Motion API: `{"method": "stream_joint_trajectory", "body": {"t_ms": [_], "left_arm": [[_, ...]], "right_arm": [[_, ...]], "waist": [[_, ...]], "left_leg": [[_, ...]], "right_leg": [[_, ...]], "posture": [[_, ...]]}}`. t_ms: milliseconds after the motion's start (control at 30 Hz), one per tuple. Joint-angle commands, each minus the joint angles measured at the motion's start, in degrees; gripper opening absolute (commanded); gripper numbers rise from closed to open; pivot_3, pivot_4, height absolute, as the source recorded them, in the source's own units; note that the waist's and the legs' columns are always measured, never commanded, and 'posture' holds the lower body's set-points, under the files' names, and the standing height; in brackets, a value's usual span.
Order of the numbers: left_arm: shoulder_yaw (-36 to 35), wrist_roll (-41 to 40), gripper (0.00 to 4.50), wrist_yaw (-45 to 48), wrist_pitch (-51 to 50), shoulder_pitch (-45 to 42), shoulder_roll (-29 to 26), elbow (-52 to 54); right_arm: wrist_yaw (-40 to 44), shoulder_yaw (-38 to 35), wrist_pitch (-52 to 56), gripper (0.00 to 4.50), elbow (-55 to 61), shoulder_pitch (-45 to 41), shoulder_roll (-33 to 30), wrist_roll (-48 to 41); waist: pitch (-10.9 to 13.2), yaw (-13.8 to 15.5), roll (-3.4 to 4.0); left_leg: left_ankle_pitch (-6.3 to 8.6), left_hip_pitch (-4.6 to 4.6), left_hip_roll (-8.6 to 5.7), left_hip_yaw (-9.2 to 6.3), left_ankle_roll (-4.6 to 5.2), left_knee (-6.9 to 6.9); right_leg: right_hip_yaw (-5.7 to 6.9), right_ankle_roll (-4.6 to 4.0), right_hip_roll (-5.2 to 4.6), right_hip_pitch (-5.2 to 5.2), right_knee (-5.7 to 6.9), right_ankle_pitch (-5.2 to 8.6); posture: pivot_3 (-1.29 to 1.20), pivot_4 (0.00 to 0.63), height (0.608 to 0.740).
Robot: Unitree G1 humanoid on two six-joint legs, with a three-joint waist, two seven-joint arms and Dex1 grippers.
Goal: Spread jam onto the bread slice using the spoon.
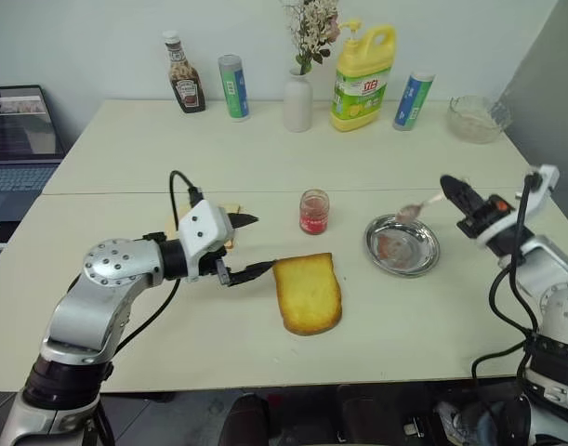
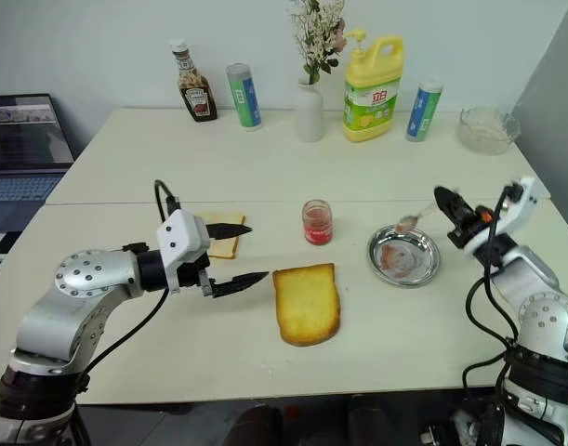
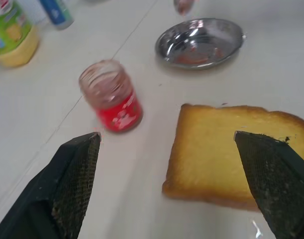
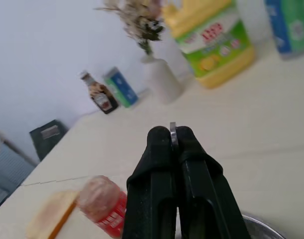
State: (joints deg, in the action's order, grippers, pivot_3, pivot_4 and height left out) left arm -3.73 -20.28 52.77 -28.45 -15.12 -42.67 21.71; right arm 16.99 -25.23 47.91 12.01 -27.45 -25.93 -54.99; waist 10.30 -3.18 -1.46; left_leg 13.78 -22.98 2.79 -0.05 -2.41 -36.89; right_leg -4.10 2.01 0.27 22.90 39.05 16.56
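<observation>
With the right gripper pinched on just the handle tip of the slim silver metal spoon above the round steel dish, a slip risks dropping it before reaching the thick golden toasted bread slice left of that dish, where the left gripper waits spread empty beside the small clear glass jar of dark red jam.

Silver-grey rounded arm shells, white wrist blocks, looping black cables, and black jaws with textured inner pads.
</observation>
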Motion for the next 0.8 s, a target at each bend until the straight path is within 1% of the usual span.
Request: {"method": "stream_joint_trajectory", "body": {"t_ms": [33,133,233,267,400,600,800], "left_arm": [[-3.4,-1.7,4.5,-3.6,-2.1,0.2,0.4,2.7],[-3.5,-2.5,4.5,-5.3,-3.6,0.1,0.9,4.0],[-3.2,-3.3,4.5,-6.8,-5.0,0.2,1.2,5.6],[-2.9,-3.5,4.5,-7.4,-5.3,0.1,1.4,6.1],[-2.1,-4.2,4.5,-8.7,-6.4,-0.5,2.2,7.3],[-1.3,-4.7,4.5,-9.5,-6.7,-1.0,2.4,7.6],[-0.7,-4.8,4.5,-9.9,-6.6,-1.6,2.6,7.2]], "right_arm": [[1.5,7.0,-0.5,0.01,2.9,-7.4,-0.2,1.7],[3.8,13.4,-2.7,0.01,0.8,-12.6,0.4,6.3],[7.8,21.2,-7.1,0.01,-2.4,-17.2,1.4,13.2],[9.7,24.1,-9.2,0.01,-3.6,-17.9,1.4,16.2],[14.5,30.5,-16.9,0.01,-9.2,-18.9,1.6,25.4],[19.5,35.8,-27.2,0.01,-15.2,-20.3,1.8,36.1],[22.1,37.5,-34.6,0.01,-19.9,-20.9,2.7,42.6]], "waist": [[0.0,0.0,-0.01],[0.0,0.0,-0.01],[0.0,0.1,-0.02],[0.0,0.2,-0.01],[0.0,0.6,-0.03],[0.0,1.0,-0.03],[0.0,1.1,-0.03]], "left_leg": [[0.0,-0.01,0.0,0.01,0.0,-0.01],[0.0,-0.04,0.0,0.0,0.0,0.0],[0.0,-0.26,-0.01,0.01,0.0,-0.03],[0.0,-0.36,-0.01,-0.01,0.0,-0.05],[0.0,-0.43,-0.04,-0.04,-0.01,-0.06],[0.0,-0.45,-0.07,-0.02,-0.01,-0.05],[0.0,-0.44,-0.06,-0.03,-0.02,-0.05]], "right_leg": [[0.0,0.0,0.0,0.02,0.0,0.0],[0.01,-0.01,0.0,0.05,-0.01,-0.01],[0.01,-0.01,-0.03,0.27,-0.01,-0.02],[0.03,-0.01,-0.04,0.34,-0.01,-0.02],[0.11,-0.02,-0.1,0.37,-0.02,-0.03],[0.12,-0.02,-0.16,0.41,-0.01,-0.03],[0.13,-0.03,-0.15,0.41,0.0,-0.04]], "posture": [[0.0,0.15,0.74],[0.0,0.15,0.74],[0.0,0.15,0.74],[0.0,0.15,0.74],[0.0,0.15,0.74],[0.0,0.15,0.74],[0.0,0.15,0.74]]}}
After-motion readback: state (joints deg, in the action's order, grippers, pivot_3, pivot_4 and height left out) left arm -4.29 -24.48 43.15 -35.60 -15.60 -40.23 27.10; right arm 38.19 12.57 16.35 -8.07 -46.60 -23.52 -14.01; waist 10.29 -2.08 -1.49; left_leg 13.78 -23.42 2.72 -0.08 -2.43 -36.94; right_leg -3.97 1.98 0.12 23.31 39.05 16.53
